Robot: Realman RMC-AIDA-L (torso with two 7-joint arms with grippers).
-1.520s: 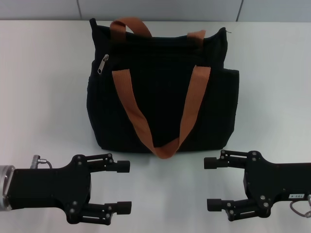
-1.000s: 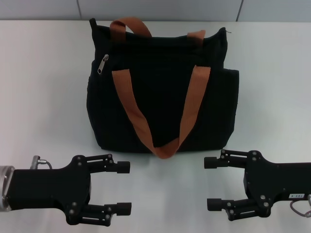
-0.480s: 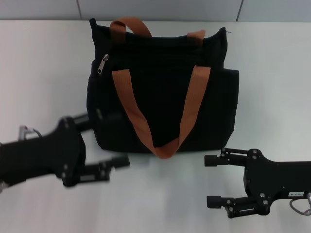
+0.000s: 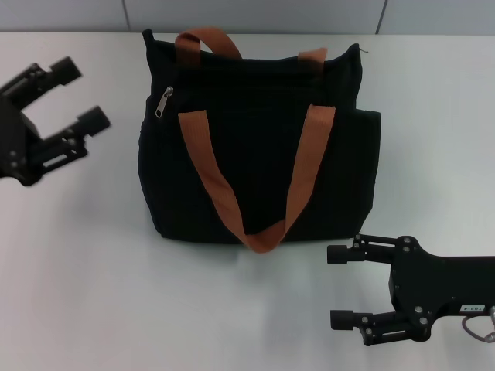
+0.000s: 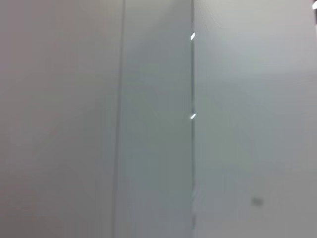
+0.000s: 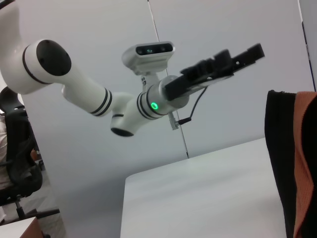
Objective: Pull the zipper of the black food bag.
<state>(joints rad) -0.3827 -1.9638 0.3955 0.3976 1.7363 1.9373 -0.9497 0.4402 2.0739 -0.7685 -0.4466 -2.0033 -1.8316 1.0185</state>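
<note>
The black food bag [image 4: 255,147] stands upright on the white table [image 4: 77,255], with two rust-orange handles [image 4: 205,166]. A silver zipper pull [image 4: 163,101] hangs near the bag's upper left corner. My left gripper [image 4: 81,94] is open and raised at the left of the bag, apart from it; it also shows in the right wrist view [image 6: 233,59]. My right gripper [image 4: 339,286] is open, low at the front right, in front of the bag. The right wrist view shows the bag's edge [image 6: 278,163].
A grey wall [image 4: 255,14] runs behind the table's far edge. The left wrist view shows only wall panels [image 5: 153,124]. An office chair [image 6: 17,173] stands beyond the table in the right wrist view.
My left arm has lifted from the front left of the table and swung back to the bag's upper left, still open. The right arm and the bag have not moved.
</note>
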